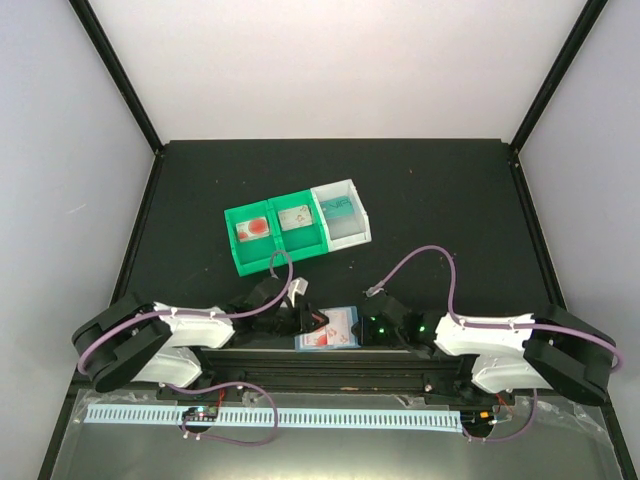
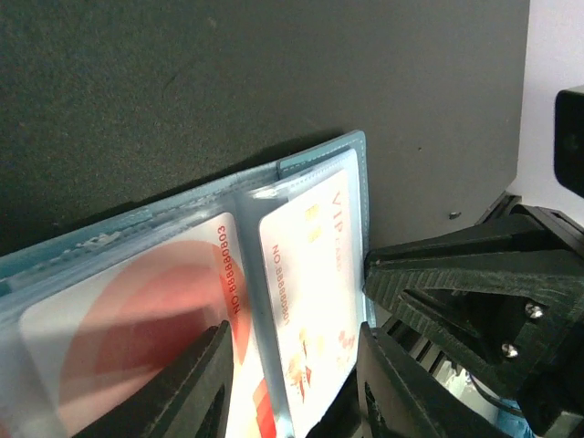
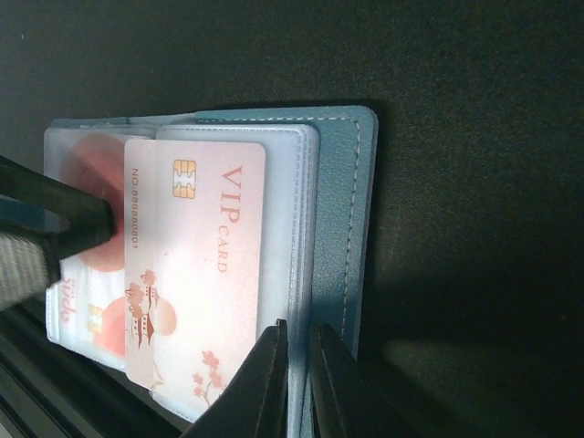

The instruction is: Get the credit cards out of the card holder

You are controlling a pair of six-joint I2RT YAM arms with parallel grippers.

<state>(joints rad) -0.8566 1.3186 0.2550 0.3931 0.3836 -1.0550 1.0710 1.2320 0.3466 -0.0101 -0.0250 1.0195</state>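
The light-blue card holder (image 1: 345, 322) lies open at the table's near edge, between my two grippers. In the right wrist view the holder (image 3: 342, 182) shows a whitish VIP card with red marks (image 3: 196, 265) in a clear pocket, overlapping a second card with a red circle (image 3: 87, 173). My right gripper (image 3: 299, 327) is shut on the clear pocket's edge, beside the VIP card. My left gripper (image 2: 294, 333) is open and straddles the VIP card (image 2: 310, 274), its left finger (image 2: 196, 383) over the red-circle card (image 2: 119, 310). A teal-green card (image 1: 337, 210) lies in the white bin.
Two joined green bins (image 1: 275, 238) stand mid-table, each holding a card, with a white bin (image 1: 352, 232) against their right side. A black rail (image 1: 330, 365) runs along the table's near edge, just in front of the holder. Black frame posts stand at the back corners.
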